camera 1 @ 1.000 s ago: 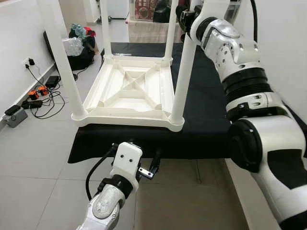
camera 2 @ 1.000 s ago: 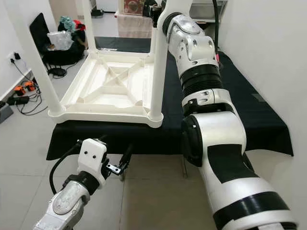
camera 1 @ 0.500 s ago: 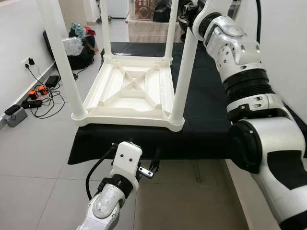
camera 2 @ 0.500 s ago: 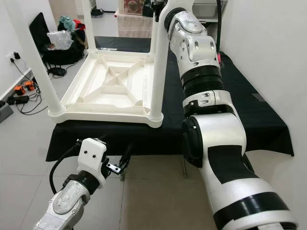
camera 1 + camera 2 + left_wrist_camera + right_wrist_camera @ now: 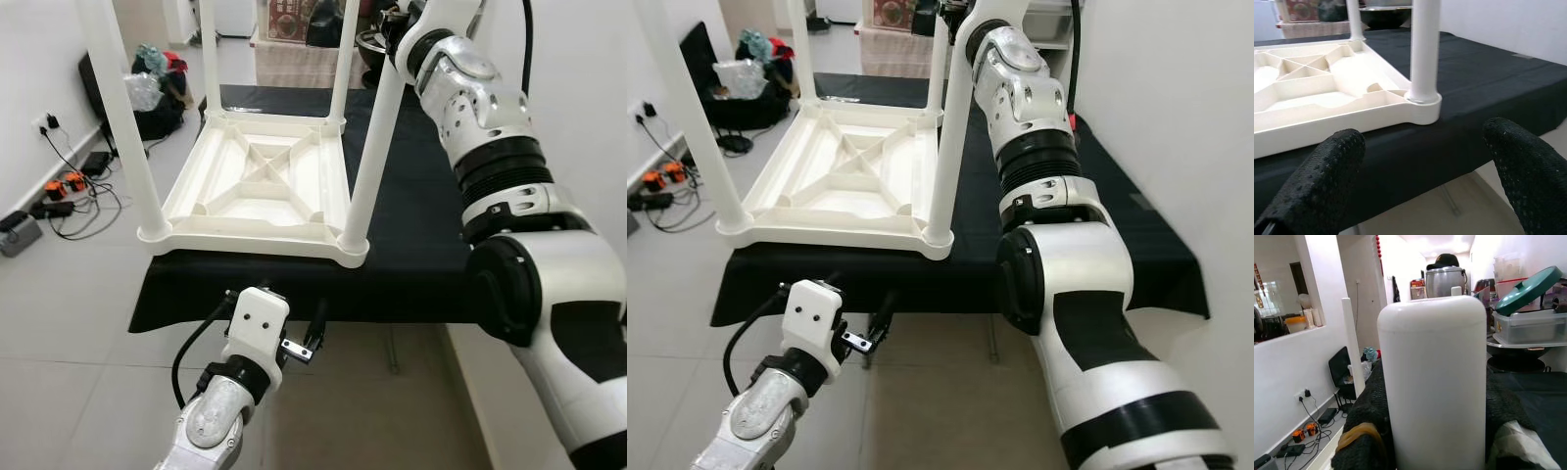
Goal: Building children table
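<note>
A white plastic children's table (image 5: 257, 186) lies upside down on a table draped in black cloth (image 5: 421, 225), its legs pointing up. My right arm (image 5: 480, 108) reaches up to the top of the near right leg (image 5: 372, 137). In the right wrist view my right gripper (image 5: 1432, 401) is shut on that leg's rounded end (image 5: 1432, 357), with black fingers (image 5: 1366, 426) on either side. My left gripper (image 5: 306, 338) hangs low in front of the cloth's front edge. It is open and holds nothing. In the left wrist view the left gripper (image 5: 1422, 139) faces the table's near corner (image 5: 1422, 103).
Cables and power strips (image 5: 59, 191) lie on the tiled floor at the left, with bags (image 5: 157, 88) against the wall behind them. A white wall runs close along the right. A rice cooker (image 5: 1447, 276) and a green-lidded box (image 5: 1528, 308) stand beyond the leg.
The head camera has shifted a little, so the whole scene sits further left. My right forearm has edged upward at the leg's top. The left gripper has stayed put.
</note>
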Controlling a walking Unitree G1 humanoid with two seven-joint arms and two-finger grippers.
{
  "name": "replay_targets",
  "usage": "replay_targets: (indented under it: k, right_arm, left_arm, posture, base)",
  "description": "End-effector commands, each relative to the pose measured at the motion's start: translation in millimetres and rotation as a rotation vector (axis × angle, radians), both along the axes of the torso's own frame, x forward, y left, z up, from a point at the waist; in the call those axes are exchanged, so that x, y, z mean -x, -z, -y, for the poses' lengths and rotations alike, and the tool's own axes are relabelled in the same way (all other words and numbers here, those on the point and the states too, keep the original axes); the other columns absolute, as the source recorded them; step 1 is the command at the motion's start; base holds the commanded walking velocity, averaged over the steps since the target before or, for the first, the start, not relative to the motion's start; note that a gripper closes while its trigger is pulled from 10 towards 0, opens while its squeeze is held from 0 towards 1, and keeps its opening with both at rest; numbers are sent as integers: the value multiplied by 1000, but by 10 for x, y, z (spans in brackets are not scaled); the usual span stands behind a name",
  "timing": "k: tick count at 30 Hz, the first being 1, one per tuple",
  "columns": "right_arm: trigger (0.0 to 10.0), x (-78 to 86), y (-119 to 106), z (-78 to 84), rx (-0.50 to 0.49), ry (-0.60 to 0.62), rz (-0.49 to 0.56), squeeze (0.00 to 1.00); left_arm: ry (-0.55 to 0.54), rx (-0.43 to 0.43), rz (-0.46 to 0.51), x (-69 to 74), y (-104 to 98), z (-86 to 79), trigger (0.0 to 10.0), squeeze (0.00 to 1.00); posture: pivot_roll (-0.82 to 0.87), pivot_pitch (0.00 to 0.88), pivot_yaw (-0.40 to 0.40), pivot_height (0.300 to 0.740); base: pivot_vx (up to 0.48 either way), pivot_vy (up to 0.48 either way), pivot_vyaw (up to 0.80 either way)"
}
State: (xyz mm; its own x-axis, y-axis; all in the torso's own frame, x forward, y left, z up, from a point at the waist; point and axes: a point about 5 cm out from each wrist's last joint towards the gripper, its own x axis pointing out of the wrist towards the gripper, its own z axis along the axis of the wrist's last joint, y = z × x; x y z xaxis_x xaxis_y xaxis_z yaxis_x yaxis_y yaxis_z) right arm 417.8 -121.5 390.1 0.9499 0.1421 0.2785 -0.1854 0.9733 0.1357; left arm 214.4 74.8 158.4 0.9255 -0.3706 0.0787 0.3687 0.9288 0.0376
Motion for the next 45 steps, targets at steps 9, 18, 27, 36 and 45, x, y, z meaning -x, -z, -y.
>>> replay_targets:
  k: [9, 18, 27, 36, 45]
  right_arm:
    - [0, -128, 580, 178, -260, 20, -221, 0]
    - [0, -130, 922, 518, -516, 104, -282, 0]
    - [0, -87, 1016, 858, -634, 185, -276, 0]
    - [0, 98, 1932, 1134, -809, 315, -493, 0]
    - [0, 108, 2211, 758, -684, 219, -625, 0]
  left_arm:
    - [4, 10, -7, 91, -86, 21, 10000, 0]
    - [5, 14, -15, 159, -168, 17, 10000, 0]
    - [8, 12, -24, 165, -191, 25, 10000, 0]
    - [19, 8, -13, 159, -249, 42, 10000, 0]
    - [22, -2, -1, 151, -290, 33, 10000, 0]
  posture:
    - [53, 120, -115, 740]
    - [74, 168, -113, 740]
    - [64, 166, -113, 740]
    - [85, 167, -107, 740]
    - [89, 169, -100, 740]
  base:
    - [0, 0, 0]
    - [0, 0, 0]
    - [0, 0, 0]
    - [0, 0, 0]
    - [0, 0, 0]
